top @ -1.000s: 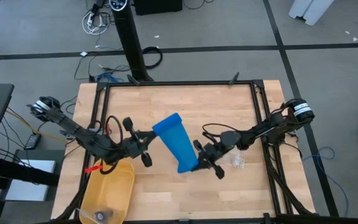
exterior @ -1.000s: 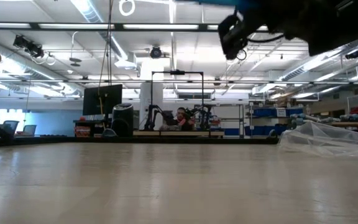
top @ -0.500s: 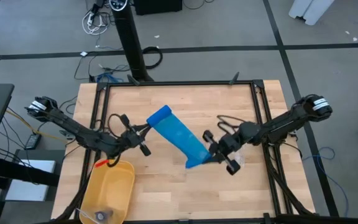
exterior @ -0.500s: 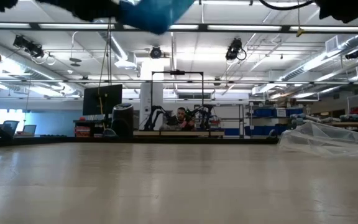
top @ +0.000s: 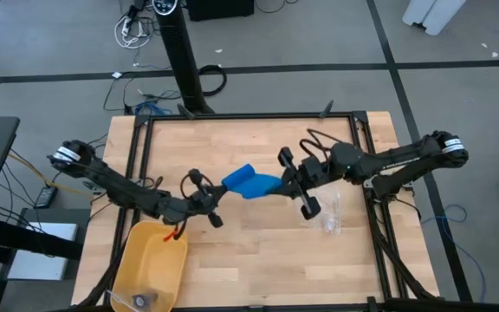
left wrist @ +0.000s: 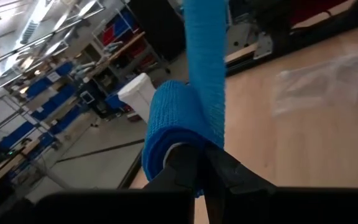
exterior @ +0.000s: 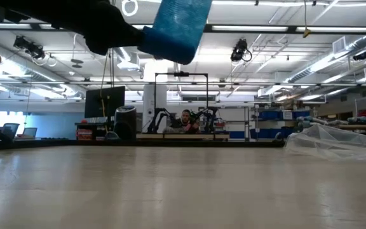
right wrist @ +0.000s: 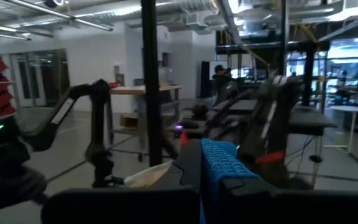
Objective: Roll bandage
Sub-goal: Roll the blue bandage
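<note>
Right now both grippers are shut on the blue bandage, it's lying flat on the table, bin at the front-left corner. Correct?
Not quite: the bandage isn't lying on the table. The low view shows it hanging well above the tabletop, and the high view shows it stretched between the left gripper and the right gripper. Both are shut on it, and the yellow bin is at the front-left corner.

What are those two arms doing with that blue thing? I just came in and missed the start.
They are rolling a blue bandage. The left gripper is shut on one end, where the cloth is already curled over, and the right gripper is shut on the other. The strip hangs between them, lifted clear above the middle of the table. A yellow bin and a clear plastic bag lie aside.
</note>
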Controlling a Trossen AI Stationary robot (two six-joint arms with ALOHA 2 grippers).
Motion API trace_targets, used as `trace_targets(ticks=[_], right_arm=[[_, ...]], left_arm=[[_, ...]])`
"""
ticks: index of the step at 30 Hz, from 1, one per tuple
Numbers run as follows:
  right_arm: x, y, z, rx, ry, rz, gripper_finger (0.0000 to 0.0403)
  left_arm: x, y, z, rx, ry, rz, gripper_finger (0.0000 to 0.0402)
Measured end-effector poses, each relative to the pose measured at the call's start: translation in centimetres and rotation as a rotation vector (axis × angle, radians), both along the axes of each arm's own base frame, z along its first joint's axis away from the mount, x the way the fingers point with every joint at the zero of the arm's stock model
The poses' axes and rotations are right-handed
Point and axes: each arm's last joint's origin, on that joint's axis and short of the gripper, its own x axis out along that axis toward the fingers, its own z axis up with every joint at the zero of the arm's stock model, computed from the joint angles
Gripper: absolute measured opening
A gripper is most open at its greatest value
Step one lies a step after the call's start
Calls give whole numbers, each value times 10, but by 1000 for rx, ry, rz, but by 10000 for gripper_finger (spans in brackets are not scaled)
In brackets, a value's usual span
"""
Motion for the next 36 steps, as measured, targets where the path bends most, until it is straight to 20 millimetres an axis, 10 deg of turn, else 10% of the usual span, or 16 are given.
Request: trace_targets(ticks=[17,36], right_arm=[[7,-35,25,-30,-18,-283,0],[49,-93,-30,78,214,-457,41]], left_arm=[[23,-17,11,-60,-3,-218,13],[33,-50,42,-51,-13,-372,13]])
